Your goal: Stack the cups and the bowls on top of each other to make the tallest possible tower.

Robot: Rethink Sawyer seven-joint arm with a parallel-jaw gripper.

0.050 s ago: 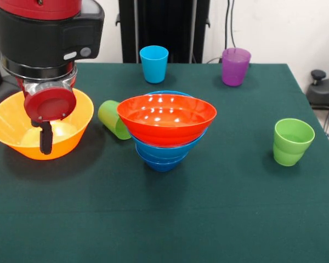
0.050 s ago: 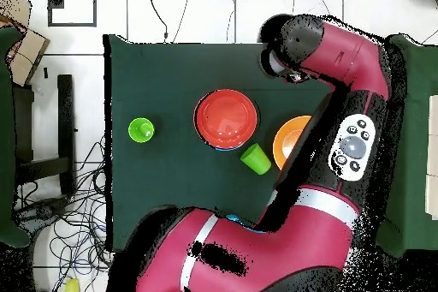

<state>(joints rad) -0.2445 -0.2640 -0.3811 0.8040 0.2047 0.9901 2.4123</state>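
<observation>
Four glossy flared bowls are seen on the dark green table [image 1: 219,219], three of them nested into a single tower [image 1: 166,131] near the table's middle. The tower is topped by an orange-red bowl [image 1: 166,118], its wide rim catching bright glints of light, and two blue bowls [image 1: 163,154] are stacked beneath it, narrowing to a small base; a sliver of blue rim is also seen behind the red one. The big yellow-orange bowl [image 1: 22,129] is left standing alone, apart from the tower, and the gripper [image 1: 45,141] is hung down in front of it, well above the table, from the red and black arm [image 1: 46,33]. Only one dark finger is made out against the bowl's inner wall, so whether the fingers are apart or together cannot be told.

Between that bowl and the tower, well apart from the fingers, a green cup [image 1: 114,119] is seen lying on its side, its mouth turned toward the yellow-orange bowl. A second green cup [image 1: 291,141] is stood upright well apart from the fingers, on the tower's other side. A light blue cup [image 1: 154,63] and a translucent purple cup [image 1: 235,66] are stood upright near the table's edge, beyond the tower. From overhead, the arm is shown covering much of the yellow-orange bowl.
</observation>
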